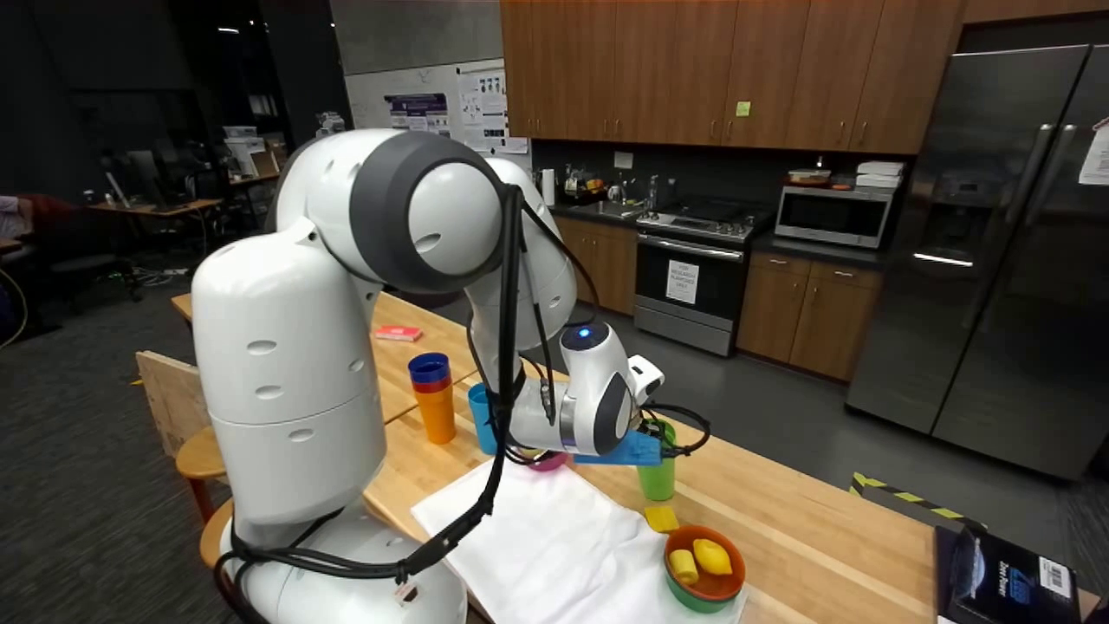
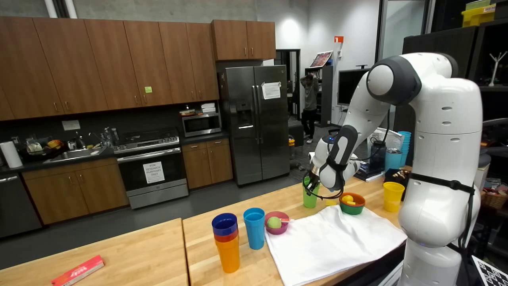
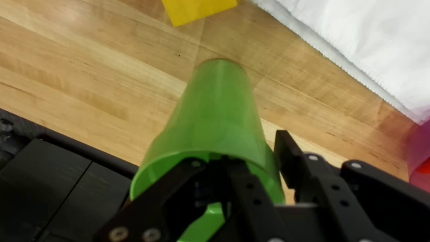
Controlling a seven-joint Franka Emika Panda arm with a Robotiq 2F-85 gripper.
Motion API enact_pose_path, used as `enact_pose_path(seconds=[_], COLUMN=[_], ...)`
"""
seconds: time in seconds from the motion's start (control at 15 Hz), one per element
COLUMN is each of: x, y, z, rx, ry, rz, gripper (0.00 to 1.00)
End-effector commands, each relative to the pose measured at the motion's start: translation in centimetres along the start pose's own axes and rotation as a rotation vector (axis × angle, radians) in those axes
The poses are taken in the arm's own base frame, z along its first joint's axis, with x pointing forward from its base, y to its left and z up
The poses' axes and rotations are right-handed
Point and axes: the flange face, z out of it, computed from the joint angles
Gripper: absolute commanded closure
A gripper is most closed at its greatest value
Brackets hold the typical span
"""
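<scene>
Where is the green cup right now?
In an exterior view, the green cup stands near the far edge of the table, left of the flat yellow piece and orange-and-green bowl; in the wrist view, the jaws straddle its rim.

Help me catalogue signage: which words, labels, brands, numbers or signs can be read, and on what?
"FOR RESEARCH PURPOSES ONLY": white paper sheet on the black oven door.
"Power": black printed box; its other lettering unclear.
Too small or blurred: lettering on the flat red box; white paper refrigerator sheet; orange wall sign; paper wall posters.
</scene>
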Motion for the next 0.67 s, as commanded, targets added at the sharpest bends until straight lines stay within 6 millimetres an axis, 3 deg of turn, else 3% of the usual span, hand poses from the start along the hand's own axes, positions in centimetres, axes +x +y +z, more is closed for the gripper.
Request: enact_pose_path(seconds=[0.0,0.2,0.27,0.4,0.6], x=[0.0,0.0,0.0,0.5,2.3], y=[0.0,0.0,0.0,0.2,-0.1], z=[0.0,0.0,0.0,-0.4,-2.6], rx=[0.0,0.0,0.0,-0.002,-0.002], ry=[0.0,0.0,0.0,0.029,0.11], rz=[0.0,0.0,0.0,0.044,0.145], gripper=[0.67,0.67,0.42,0.36,0.18])
